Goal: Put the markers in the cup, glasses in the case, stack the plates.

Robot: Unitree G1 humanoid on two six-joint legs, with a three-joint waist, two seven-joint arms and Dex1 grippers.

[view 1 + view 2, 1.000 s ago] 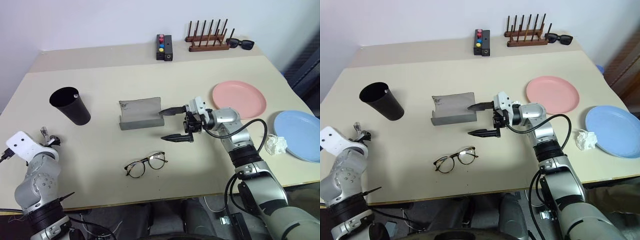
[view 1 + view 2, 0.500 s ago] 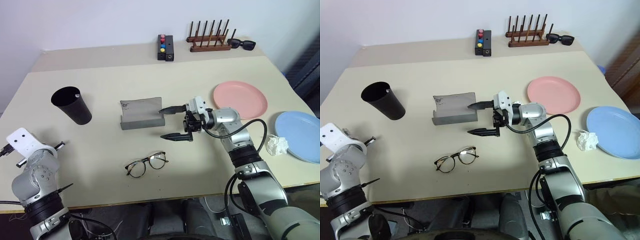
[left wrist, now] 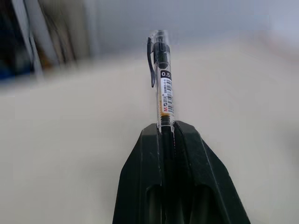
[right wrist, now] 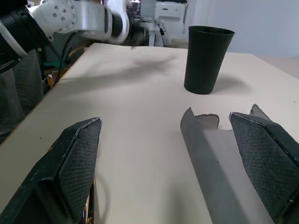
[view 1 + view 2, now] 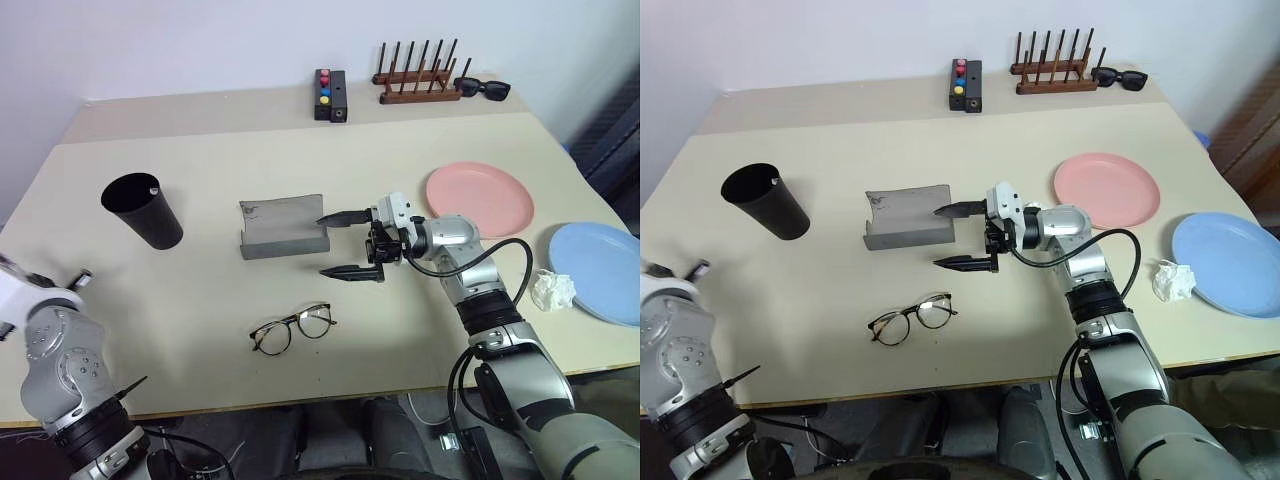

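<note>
Left gripper (image 3: 167,133), nearest the viewer at the table's (image 5: 200,330) left front edge: since 1 second ago its fingers have gone from spread to clamped on 1 marker (image 3: 161,79), a clear-barrelled pen with a dark clip that projects past the fingertips, and the hand has risen off the tabletop. The pick-up therefore appears complete; the likely next step is carrying this marker to the cup (image 5: 142,210), which stands upright, well apart from the hand, farther back on the left. A pale speck shows at the cup's rim; whether it is another marker cannot be told.

Glasses (image 5: 291,329): lying folded on the table near the front centre, untouched.

Right gripper (image 5: 340,245): unmoved over the same second, jaws spread wide and empty, pointing at the end of the case (image 5: 283,228), which lies open just beside it.

Plates: pink plate (image 5: 478,198) and blue plate (image 5: 598,270) lie apart on the right, not yet stacked; a crumpled paper (image 5: 552,290) sits beside the blue one.
</note>
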